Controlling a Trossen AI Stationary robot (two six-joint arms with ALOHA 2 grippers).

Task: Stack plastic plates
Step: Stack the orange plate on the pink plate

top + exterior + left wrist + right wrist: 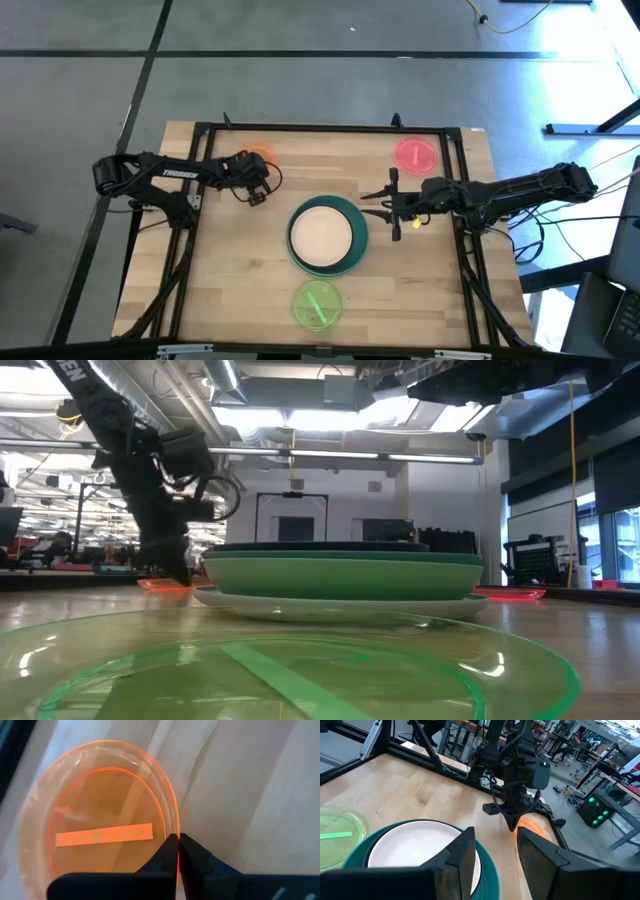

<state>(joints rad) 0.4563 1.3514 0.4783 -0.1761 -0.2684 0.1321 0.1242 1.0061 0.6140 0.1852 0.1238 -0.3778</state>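
Note:
A stack of plates [323,237] stands mid-table with a teal rim and a pale plate on top; the low view shows pale grey-blue, green and dark layers [340,575]. The small orange plate [100,830] lies near the far left edge. My left gripper [177,847] is shut on its rim. The pink-red plate [415,154] lies far right, and the lime plate [317,305] lies near the front edge. My right gripper [495,845] hovers open just right of the stack, touching nothing. My left gripper pinches the orange plate's rim [176,822] between its two fingertips, on the side of the plate toward the table's middle. The fingers come from above, pointing down [182,575]. The plate looks flat on the table [165,586].
A black frame [320,127] runs around the table's edges. Bare wood lies left of the stack and along the near left corner. The lime plate fills the foreground of the low view [280,660]. Lab benches and equipment stand in the room beyond.

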